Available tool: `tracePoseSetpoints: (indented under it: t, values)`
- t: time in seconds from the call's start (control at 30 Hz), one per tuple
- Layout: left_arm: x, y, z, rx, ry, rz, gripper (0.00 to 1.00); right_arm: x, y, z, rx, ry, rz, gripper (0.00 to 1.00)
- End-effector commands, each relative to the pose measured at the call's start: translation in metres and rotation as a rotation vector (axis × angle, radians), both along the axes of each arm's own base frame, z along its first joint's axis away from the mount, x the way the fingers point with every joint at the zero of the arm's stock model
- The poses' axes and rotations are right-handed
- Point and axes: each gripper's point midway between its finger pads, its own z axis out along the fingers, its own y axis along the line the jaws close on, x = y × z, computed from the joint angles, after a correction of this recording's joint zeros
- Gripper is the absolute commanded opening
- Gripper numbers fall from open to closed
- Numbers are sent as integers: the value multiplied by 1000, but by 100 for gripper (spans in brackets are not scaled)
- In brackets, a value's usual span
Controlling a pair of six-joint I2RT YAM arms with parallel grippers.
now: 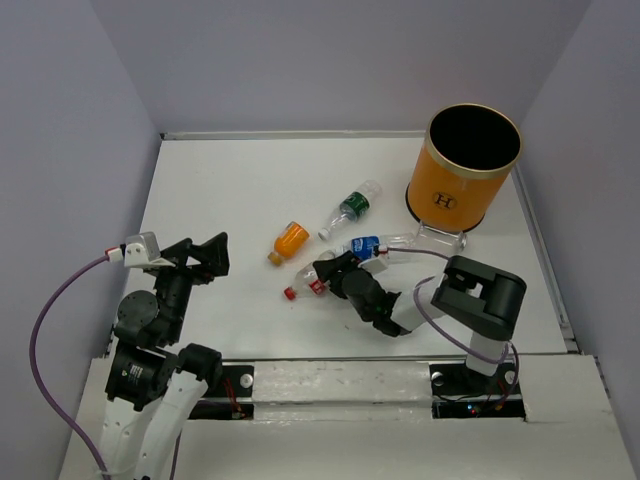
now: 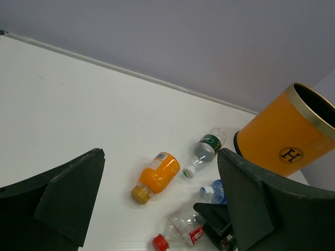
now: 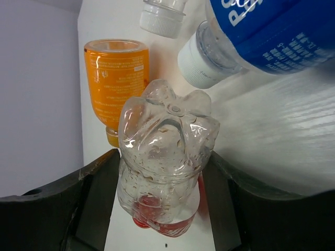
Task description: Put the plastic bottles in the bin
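Observation:
The orange bin [image 1: 465, 165] with a dark "H" mark stands at the back right and also shows in the left wrist view [image 2: 282, 136]. Several bottles lie on the table: an orange-filled one [image 1: 290, 242], a green-label one [image 1: 351, 208], a blue-label one [image 1: 365, 245], a red-cap, red-label one [image 1: 305, 287] and a clear one [image 1: 432, 240] at the bin's foot. My right gripper [image 1: 333, 272] is low on the table. Its fingers [image 3: 99, 183] press both sides of the red-label bottle's base [image 3: 165, 157], which still rests on the table. My left gripper [image 1: 205, 255] is open and empty, left of the bottles.
Grey walls close in the white table [image 1: 250, 180] at the back and on both sides. The blue-label bottle [image 3: 261, 31] and the orange-filled bottle [image 3: 118, 78] lie close ahead of the right gripper.

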Motion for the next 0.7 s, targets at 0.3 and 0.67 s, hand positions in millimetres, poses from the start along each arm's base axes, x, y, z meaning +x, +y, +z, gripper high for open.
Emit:
tracePoseSetpoints:
  t: [0.3, 0.67]
  values:
    - [11, -6, 6, 16, -23, -20, 99, -10, -45, 261, -381, -561, 41, 37]
    - [33, -32, -25, 74, 103, -132, 99, 99, -292, 410, -1050, -530, -667, 37]
